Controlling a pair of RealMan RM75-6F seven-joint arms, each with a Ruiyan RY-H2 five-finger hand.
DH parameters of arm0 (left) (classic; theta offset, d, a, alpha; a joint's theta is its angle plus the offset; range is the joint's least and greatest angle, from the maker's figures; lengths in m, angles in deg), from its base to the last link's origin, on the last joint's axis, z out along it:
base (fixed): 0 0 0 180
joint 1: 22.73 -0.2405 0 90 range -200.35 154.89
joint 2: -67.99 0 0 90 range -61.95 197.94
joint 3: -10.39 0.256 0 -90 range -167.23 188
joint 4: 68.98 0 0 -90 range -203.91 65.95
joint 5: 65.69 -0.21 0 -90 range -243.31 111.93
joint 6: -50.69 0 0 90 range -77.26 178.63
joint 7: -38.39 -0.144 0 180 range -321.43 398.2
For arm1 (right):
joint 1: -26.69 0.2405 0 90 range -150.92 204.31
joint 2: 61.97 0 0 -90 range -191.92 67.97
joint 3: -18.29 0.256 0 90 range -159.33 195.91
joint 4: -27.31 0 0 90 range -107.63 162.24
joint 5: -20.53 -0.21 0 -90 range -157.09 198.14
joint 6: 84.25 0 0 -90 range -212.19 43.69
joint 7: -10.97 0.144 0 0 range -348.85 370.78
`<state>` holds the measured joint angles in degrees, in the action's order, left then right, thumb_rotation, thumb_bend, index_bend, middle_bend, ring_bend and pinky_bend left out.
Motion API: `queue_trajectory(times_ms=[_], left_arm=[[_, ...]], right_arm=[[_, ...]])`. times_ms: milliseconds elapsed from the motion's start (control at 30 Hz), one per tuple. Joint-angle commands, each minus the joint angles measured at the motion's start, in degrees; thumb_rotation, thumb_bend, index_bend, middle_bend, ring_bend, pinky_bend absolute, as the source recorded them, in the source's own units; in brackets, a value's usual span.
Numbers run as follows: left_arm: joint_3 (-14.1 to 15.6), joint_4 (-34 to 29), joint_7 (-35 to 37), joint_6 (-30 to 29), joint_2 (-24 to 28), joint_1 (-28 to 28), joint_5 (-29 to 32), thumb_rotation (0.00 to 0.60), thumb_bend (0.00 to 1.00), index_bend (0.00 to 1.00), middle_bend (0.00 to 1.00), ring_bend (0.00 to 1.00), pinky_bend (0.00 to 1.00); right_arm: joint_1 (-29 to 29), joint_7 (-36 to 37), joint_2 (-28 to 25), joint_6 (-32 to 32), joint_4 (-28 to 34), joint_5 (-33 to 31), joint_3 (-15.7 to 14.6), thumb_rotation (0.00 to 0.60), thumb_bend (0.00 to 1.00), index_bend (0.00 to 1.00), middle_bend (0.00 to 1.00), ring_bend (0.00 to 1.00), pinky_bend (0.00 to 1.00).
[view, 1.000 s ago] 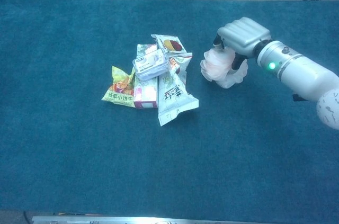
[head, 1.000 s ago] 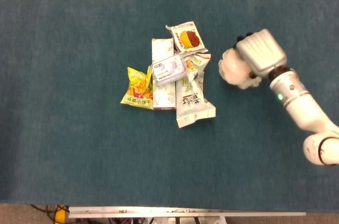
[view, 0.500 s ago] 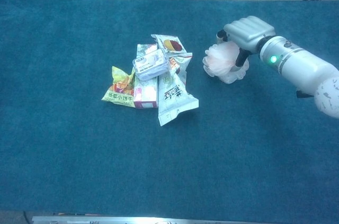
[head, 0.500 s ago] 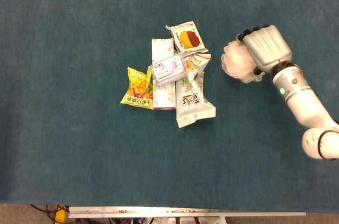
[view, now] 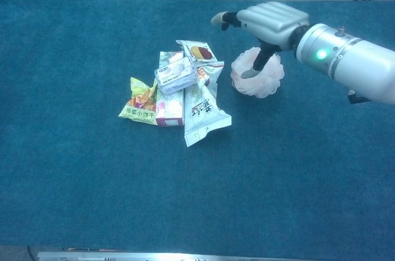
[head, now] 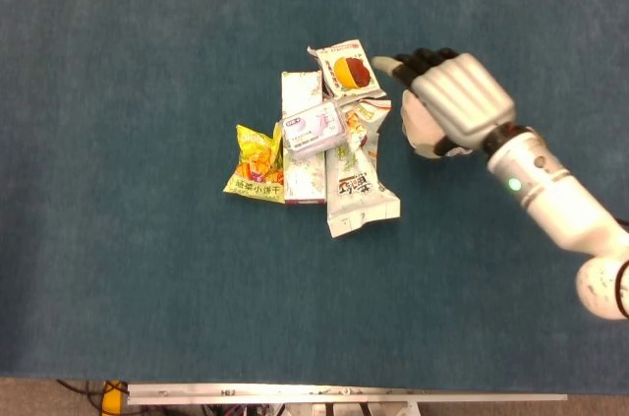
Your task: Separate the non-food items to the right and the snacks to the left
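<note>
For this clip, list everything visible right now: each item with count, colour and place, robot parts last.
yellow snack bag: 1, yellow and orange, left edge of the pile.
tall carton: 1, pale green and pink, under the tissue pack.
tissue pack: 1, white and lilac, on top of the pile.
dark-printed packet: 1, cream with dark red and orange, far end of the pile.
white snack bag: 1, white and green, near right of the pile.
mesh puff: 1, pale pink, right of the pile.
table: 1, blue cloth.
right hand: 1, silver, fingers spread over the puff, thumb touching it.
</note>
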<state>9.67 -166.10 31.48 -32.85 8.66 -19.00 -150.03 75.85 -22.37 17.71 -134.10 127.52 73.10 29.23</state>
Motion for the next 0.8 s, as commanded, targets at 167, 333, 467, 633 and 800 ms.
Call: queue_trajectory(times_ms=[167, 333, 467, 633, 800], left_arm=[[0.5, -0.8, 0.1, -1.4, 0.7, -1.0, -0.6, 0.6, 0.23, 0.0, 0.01, 0.0, 0.03], [0.9, -1.1, 0.2, -2.2, 1.1, -1.8, -0.7, 0.6, 0.23, 0.0, 0.01, 0.0, 0.03], [1.0, -1.3, 0.3, -2.7, 1.3, -2.2, -0.8, 0.6, 0.23, 0.0, 0.01, 0.0, 0.03], [1.2, -1.3, 0.4, -2.7, 1.4, -2.5, -0.7, 0.6, 0.23, 0.0, 0.01, 0.0, 0.03], [1.2, -1.0, 0.7, -2.4, 1.1, -2.5, -0.7, 0.6, 0.23, 0.0, 0.01, 0.0, 0.03]], right_arm=[[6.7, -3.7, 4.6, 1.9, -2.2, -5.8, 1.5, 0.6, 0.0, 0.17, 0.21, 0.18, 0.26], [11.7, -7.5, 8.7, 2.8, -5.9, -11.3, 1.1, 0.6, 0.0, 0.2, 0.22, 0.18, 0.26], [15.2, -9.9, 12.1, 2.6, -8.8, -14.7, 0.7, 0.6, 0.0, 0.2, 0.23, 0.18, 0.26], [18.5, -12.3, 15.4, 2.0, -12.1, -18.7, 0.1, 0.6, 0.0, 0.2, 0.23, 0.18, 0.26], [20.9, -14.2, 17.7, 2.0, -14.7, -22.5, -0.8, 0.6, 0.0, 0.26, 0.25, 0.19, 0.26]])
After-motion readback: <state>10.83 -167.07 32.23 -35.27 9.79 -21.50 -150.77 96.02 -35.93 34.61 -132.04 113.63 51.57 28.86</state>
